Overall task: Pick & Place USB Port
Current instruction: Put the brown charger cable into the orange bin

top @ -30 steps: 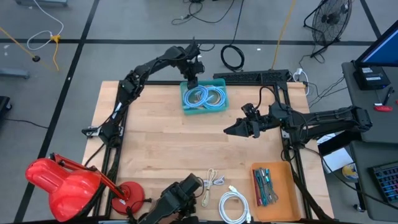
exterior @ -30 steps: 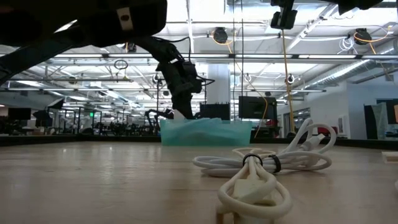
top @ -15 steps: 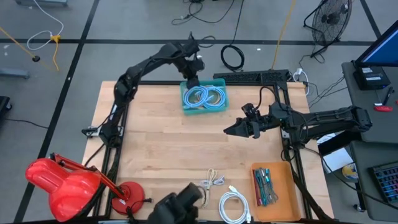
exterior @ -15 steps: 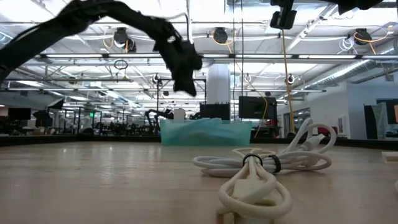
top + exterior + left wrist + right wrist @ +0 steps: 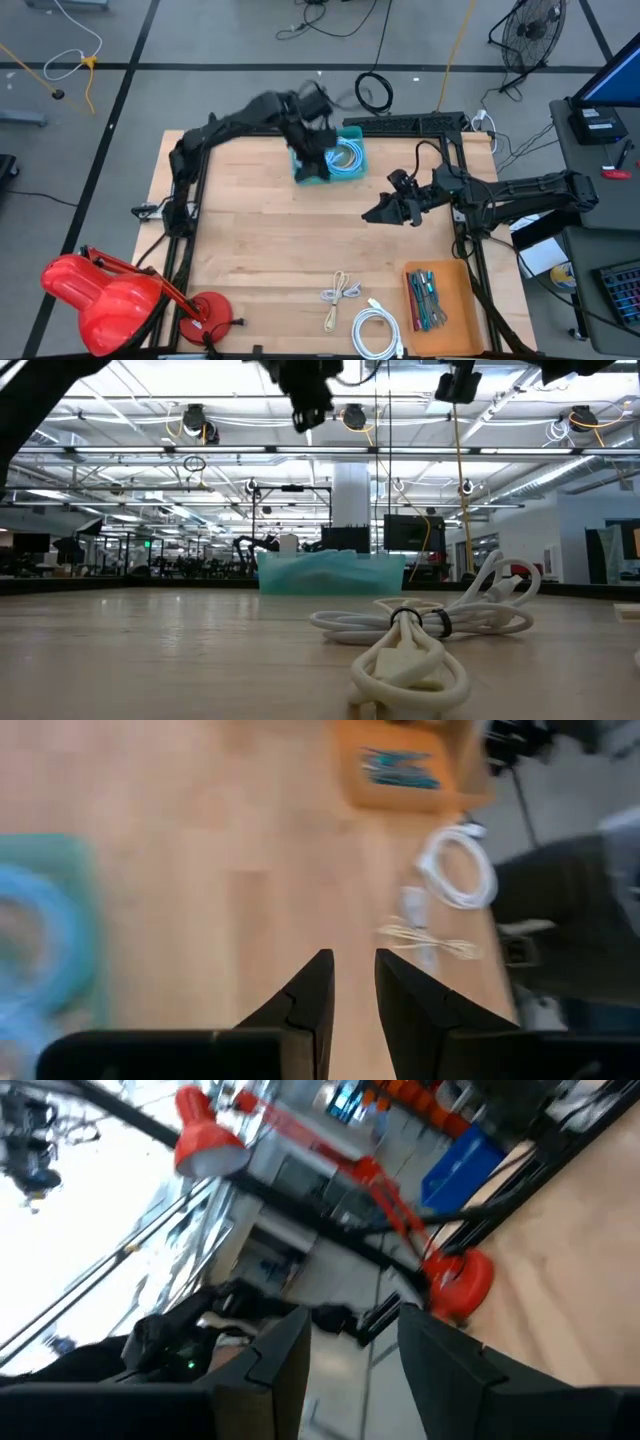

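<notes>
Left gripper: the left gripper (image 5: 318, 150) hangs over the left half of the blue bin (image 5: 344, 158), raised well off the table; in the low view only its dark tip (image 5: 308, 395) shows near the top edge, high above the bin (image 5: 330, 572).
Left gripper state: released — in the left wrist view the two dark fingers (image 5: 302, 1010) stand apart with a narrow gap between them and nothing held there.
Right gripper: the right gripper (image 5: 377, 212) waits above the bare wood at the right-centre of the table (image 5: 250, 250), pointing toward the table's middle, clear of every cable.
Right gripper state: released — the right wrist view shows its fingers (image 5: 275, 1365) spread with only the room visible between them.
Blue bin: sits at the far-centre edge of the table; coiled pale cables (image 5: 348, 154) lie inside it.
White cable bundle: a small tied bundle (image 5: 340, 296) lies on the near part of the table, well apart from both grippers; the left wrist view shows it (image 5: 428, 942) beside a larger coil.
White coil: a larger looped white cable (image 5: 378, 333) lies just to the right of the small bundle, near the front edge; in the low view the cables (image 5: 420, 622) fill the foreground.
Orange tray: the tray (image 5: 460, 310) sits at the near-right corner and holds small tools.
Red lamp: a red lamp (image 5: 100, 292) stands on the near-left corner.
</notes>
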